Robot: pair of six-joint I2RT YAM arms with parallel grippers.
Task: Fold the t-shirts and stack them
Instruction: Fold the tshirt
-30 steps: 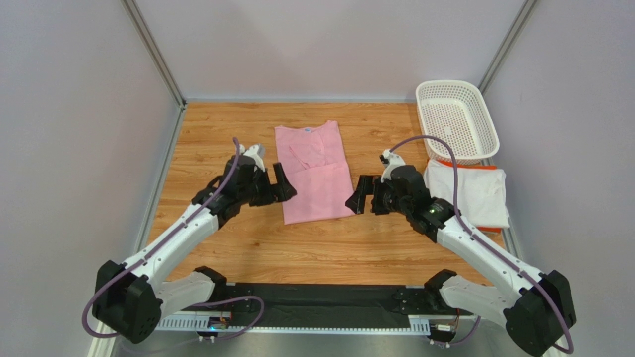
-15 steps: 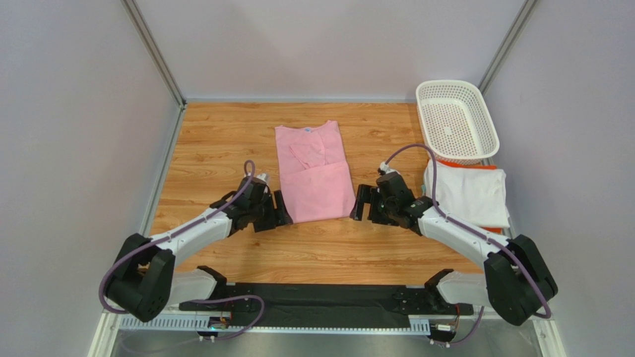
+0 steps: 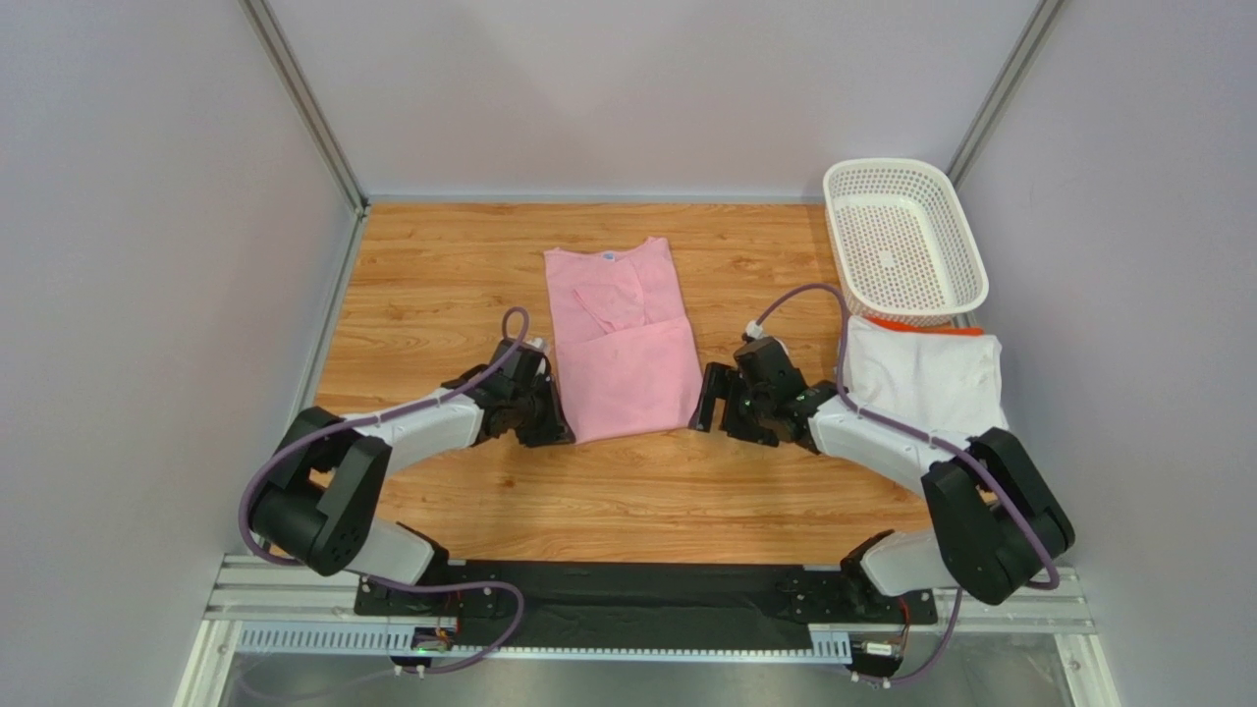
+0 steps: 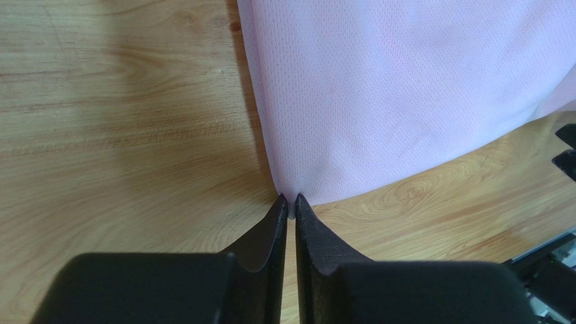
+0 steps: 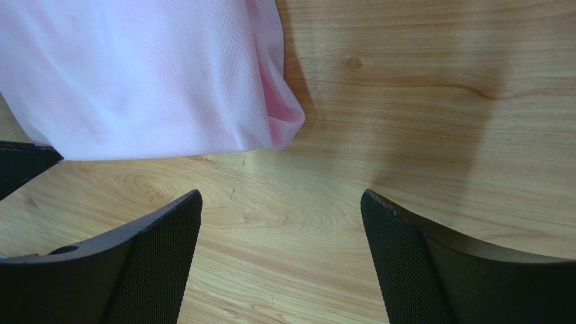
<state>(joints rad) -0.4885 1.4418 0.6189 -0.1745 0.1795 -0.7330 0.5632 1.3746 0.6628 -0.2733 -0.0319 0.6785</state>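
1. The pink t-shirt [image 3: 620,346] lies flat in the middle of the counter [image 3: 428,280]. It runs lengthwise from near the far edge toward the near edge. It looks already narrowed into a long panel, so the fold left to make is probably end over end.
2. The left arm [image 3: 421,427] reaches low across the counter to the shirt's near left corner. In its wrist view the left jaws are clenched to a thin slit right at that corner, apparently nipping the cloth so the hem can be lifted.
3. The right arm [image 3: 871,439] mirrors it at the near right corner. The right jaws are spread wide just above the wood. The rumpled corner lies just ahead of them and is not yet between them, so nothing is held on this side.
4. Taking both near corners would keep the hem straight as it is carried toward the far edge. Lifting on one side only would likely skew the fold.
5. The white t-shirt [image 3: 930,386], orange trim showing, lies folded at the right edge. It sits just near of the basket [image 3: 903,165] in the far right corner, probably as the base of the stack.
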